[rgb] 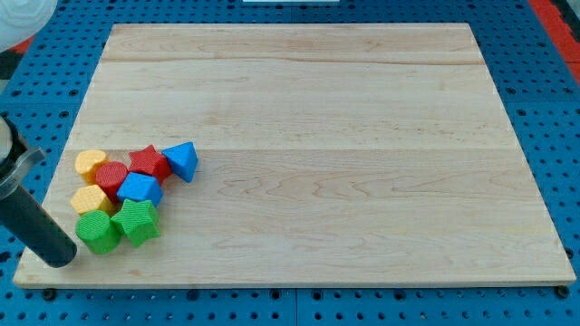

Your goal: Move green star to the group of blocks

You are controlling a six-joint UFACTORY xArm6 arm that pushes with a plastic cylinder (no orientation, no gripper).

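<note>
The green star (138, 221) lies at the view's lower left of the wooden board (362, 136), touching the cluster of blocks. Beside it on the left is a green block (97, 232). Above them are a yellow block (91, 200), a blue block (140, 188), a red round block (111, 177), a yellow round block (89, 163), a red star (149, 162) and a blue block (182, 160). My tip (60, 256) rests at the board's lower left corner, just left of the green block and apart from the green star.
The board lies on a blue perforated table (553, 109). The dark rod slants up to the view's left edge (20, 210). A white object (23, 23) shows at the view's top left corner.
</note>
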